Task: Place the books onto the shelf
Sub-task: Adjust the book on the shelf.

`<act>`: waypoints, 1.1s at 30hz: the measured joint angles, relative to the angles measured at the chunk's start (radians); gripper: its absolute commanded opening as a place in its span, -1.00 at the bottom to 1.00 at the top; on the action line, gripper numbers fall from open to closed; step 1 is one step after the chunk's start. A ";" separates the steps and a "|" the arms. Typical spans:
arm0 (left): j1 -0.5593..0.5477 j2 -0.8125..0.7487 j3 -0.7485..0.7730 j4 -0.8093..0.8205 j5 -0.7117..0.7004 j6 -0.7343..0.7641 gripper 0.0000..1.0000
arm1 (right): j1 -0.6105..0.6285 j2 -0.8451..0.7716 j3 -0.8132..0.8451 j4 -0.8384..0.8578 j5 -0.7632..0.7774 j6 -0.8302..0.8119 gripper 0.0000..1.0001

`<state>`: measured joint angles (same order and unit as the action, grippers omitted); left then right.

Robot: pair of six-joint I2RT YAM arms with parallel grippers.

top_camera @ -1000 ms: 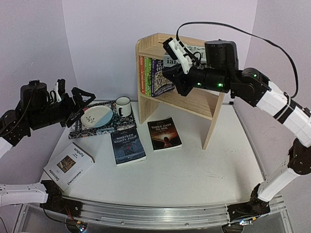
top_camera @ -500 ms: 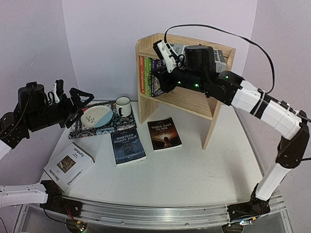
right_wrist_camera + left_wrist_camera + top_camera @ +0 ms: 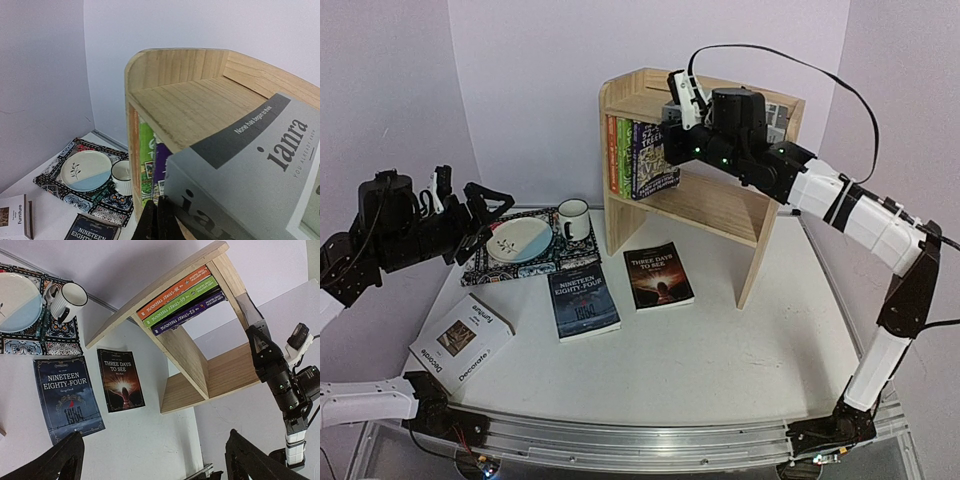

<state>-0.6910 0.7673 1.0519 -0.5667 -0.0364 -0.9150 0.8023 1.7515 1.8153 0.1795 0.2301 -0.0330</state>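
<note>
The pine shelf (image 3: 720,205) stands at the back. Three Treehouse books (image 3: 638,158) stand upright at the left of its lower tier. The grey "ianra" book (image 3: 250,170) lies flat on the top tier. My right gripper (image 3: 159,222) is shut and holds nothing, its tips against that book's near corner. "Nineteen Eighty-Four" (image 3: 583,300), "Three Days to See" (image 3: 658,275) and the white "Decorate" (image 3: 462,341) lie flat on the table. My left gripper (image 3: 485,212) hangs open over the placemat's left edge, well away from every book.
A patterned placemat (image 3: 545,262) with a plate (image 3: 518,239) and a mug (image 3: 572,219) lies left of the shelf. The right arm (image 3: 840,200) reaches across the shelf's top. The table's front rail (image 3: 620,440) runs along the near edge.
My right gripper has risen from in front of the shelf's left side to the top tier's front edge and has closed fully. The left arm has not moved.
</note>
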 measured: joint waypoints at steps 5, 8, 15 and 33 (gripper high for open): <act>0.000 0.000 0.000 0.000 0.000 0.000 0.99 | -0.045 0.000 0.000 0.006 0.003 0.024 -1.00; 0.000 0.000 0.000 0.000 0.000 0.000 0.99 | -0.072 0.000 0.000 0.009 0.002 0.045 -1.00; 0.000 0.010 0.000 0.001 0.000 0.000 0.99 | -0.083 -0.001 0.000 0.011 -0.010 0.089 -1.00; 0.000 0.050 0.000 0.002 0.001 0.002 0.99 | -0.129 -0.076 -0.031 0.012 -0.103 0.111 -1.00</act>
<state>-0.6910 0.8170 1.0519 -0.5649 -0.0354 -0.9134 0.6737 1.6751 1.7844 0.1914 0.1268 0.0781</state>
